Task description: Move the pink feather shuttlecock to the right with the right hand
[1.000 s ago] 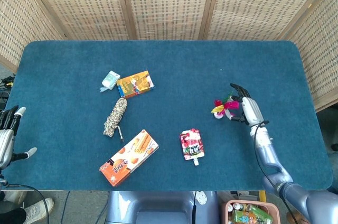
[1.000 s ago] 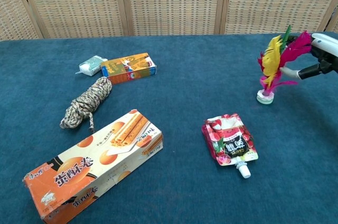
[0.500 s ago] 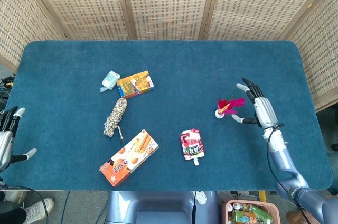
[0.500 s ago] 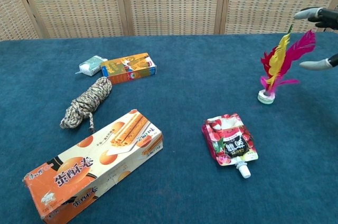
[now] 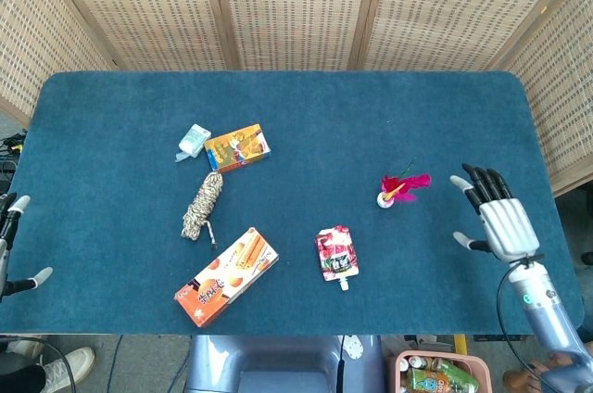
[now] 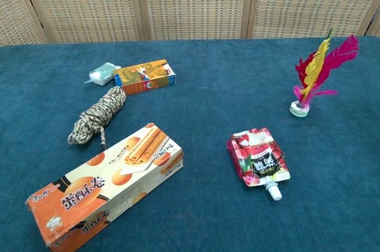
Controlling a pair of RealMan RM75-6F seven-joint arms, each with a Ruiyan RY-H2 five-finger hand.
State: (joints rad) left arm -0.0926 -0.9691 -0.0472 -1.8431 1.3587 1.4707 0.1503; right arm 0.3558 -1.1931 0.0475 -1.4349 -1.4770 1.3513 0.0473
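The pink feather shuttlecock (image 5: 399, 189) stands upright on its white base on the right part of the blue table, with pink and yellow feathers (image 6: 320, 68) leaning right. My right hand (image 5: 496, 217) hangs open to the right of it, well apart, fingers spread and holding nothing; the chest view does not show it. My left hand (image 5: 9, 243) shows only at the far left edge of the head view, off the table, with fingers apart.
A red drink pouch (image 5: 336, 254) lies in front and left of the shuttlecock. Further left are a large orange snack box (image 5: 227, 276), a coiled rope (image 5: 202, 204), a small orange box (image 5: 238, 147) and a small white-green packet (image 5: 193, 140). Wicker screens stand behind the table (image 5: 306, 106).
My right hand let go of the shuttlecock's feathers, opened, and drew back to the right and toward the table's front. The shuttlecock stays standing. The left hand barely moved.
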